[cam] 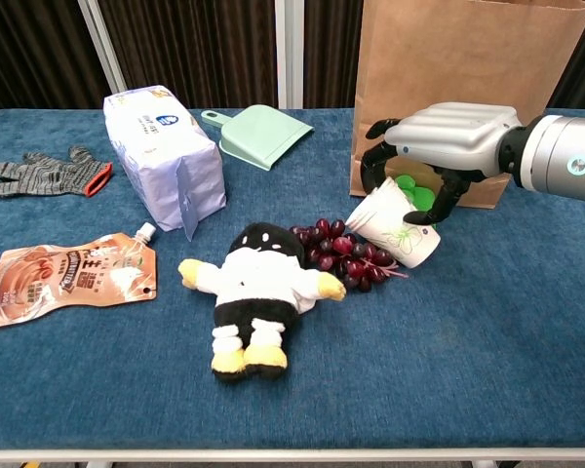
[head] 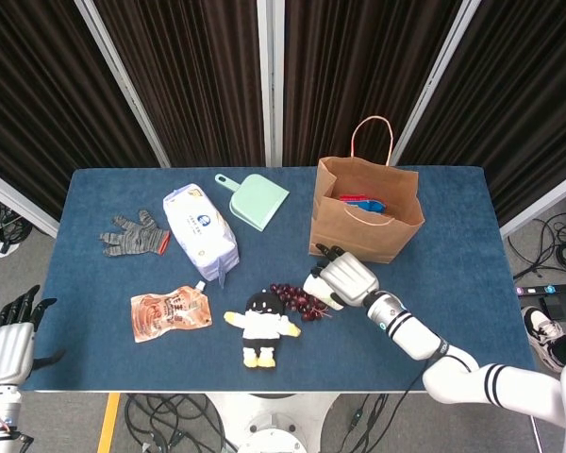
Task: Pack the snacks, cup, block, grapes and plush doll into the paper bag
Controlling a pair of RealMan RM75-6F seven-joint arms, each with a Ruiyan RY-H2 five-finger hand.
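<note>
Green block (cam: pixel 416 198) mostly behind the cup (cam: pixel 395 226) and right hand (cam: pixel 448 138); paper bag (cam: pixel 468 88) top cropped in chest view.

The right hand (cam: pixel 448 146) has a ribbed, silver-grey back shell and black fingers (cam: pixel 447 198), joined to a silver wrist with a small teal mark. Farther up, the white forearm carries black bands. At the near-left corner, the left hand (head: pixel 8 342) shows the same silver shell and what appear to be black fingers.
</note>
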